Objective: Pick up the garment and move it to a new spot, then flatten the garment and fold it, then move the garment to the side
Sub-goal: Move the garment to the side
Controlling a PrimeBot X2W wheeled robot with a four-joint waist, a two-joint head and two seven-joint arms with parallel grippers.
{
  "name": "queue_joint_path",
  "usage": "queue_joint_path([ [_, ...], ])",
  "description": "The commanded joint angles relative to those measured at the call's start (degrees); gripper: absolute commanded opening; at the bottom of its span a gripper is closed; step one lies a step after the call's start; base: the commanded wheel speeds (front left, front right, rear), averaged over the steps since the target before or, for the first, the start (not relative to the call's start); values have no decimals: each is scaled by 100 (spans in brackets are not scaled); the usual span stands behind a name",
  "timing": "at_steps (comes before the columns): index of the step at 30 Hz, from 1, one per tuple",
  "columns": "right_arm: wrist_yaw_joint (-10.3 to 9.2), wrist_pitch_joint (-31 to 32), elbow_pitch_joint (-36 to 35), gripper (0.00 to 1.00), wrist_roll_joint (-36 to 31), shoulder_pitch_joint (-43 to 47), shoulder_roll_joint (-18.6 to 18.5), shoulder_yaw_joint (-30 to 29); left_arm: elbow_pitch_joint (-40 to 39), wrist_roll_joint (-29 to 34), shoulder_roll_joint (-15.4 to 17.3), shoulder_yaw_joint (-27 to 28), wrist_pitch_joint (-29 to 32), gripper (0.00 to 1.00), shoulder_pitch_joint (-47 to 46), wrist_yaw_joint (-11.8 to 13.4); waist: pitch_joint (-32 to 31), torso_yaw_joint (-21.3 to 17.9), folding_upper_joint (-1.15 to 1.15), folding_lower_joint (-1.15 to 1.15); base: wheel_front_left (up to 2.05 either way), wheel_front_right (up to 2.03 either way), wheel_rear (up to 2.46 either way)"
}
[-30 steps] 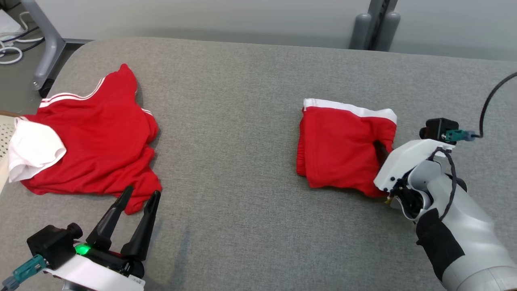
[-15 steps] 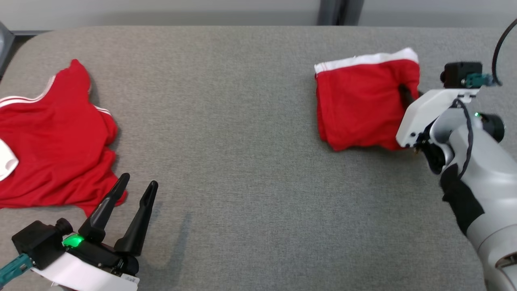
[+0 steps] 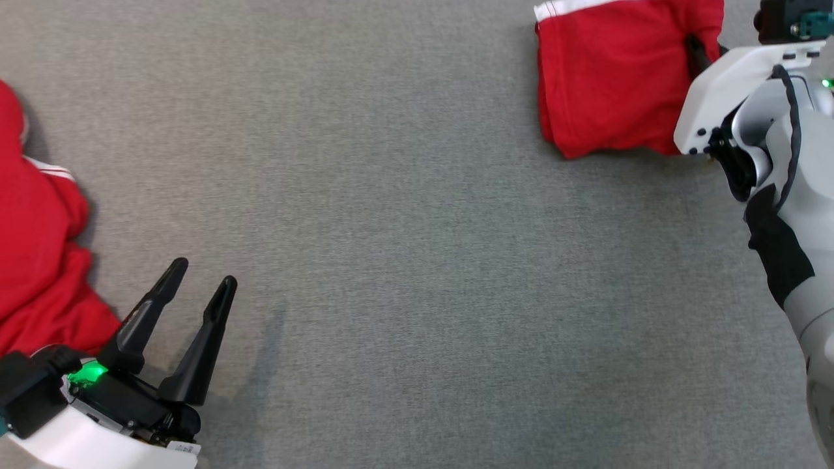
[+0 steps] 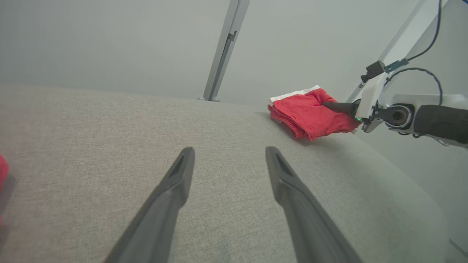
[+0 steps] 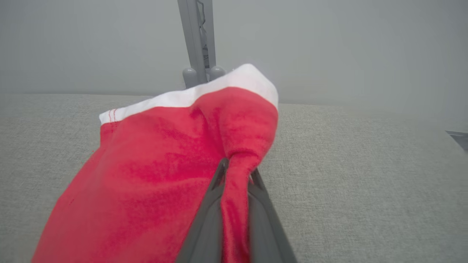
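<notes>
The garment (image 3: 606, 71) is a folded red piece with a white band, lying at the far right of the grey padded table (image 3: 391, 228). My right gripper (image 3: 694, 53) is shut on its right edge. In the right wrist view the two fingers pinch a bunched fold of red cloth (image 5: 146, 175) at the right gripper's tips (image 5: 236, 170). The left wrist view shows the garment (image 4: 310, 113) with the right gripper (image 4: 334, 106) at its side. My left gripper (image 3: 203, 273) stands open over bare table at the near left, its fingers wide apart (image 4: 229, 149).
A second red garment (image 3: 32, 260) lies crumpled at the left edge, just left of my left gripper. A grey upright post (image 4: 223, 51) stands behind the table's far edge, also seen as the post (image 5: 195, 36). The table's right side rounds off and drops away (image 4: 420, 204).
The head camera has moved down and closer, so the whole picture has shifted. The right gripper, still shut on the folded garment, has dragged it farther right and away, turning it slightly.
</notes>
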Motion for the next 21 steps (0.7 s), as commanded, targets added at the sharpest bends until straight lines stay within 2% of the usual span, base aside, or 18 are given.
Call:
queue_joint_path([
  [1,-1,-3,24,0,-134,-117,22,-75,-82,5,71,35,-5,100,42,-10,165,-193,0,0,0,0,0],
  [13,-1,115,-142,0,-1322,-410,235,-952,-714,186,357,15,-5,100,128,-10,527,-780,0,0,0,0,0],
  [17,-1,403,-567,0,-1970,-333,261,-1266,-809,208,434,70,-5,100,163,-10,646,-882,0,0,0,0,0],
  [21,-1,882,-1441,0,-2676,-118,334,-1758,-902,215,562,92,-5,100,138,-10,811,-895,0,0,0,0,0],
])
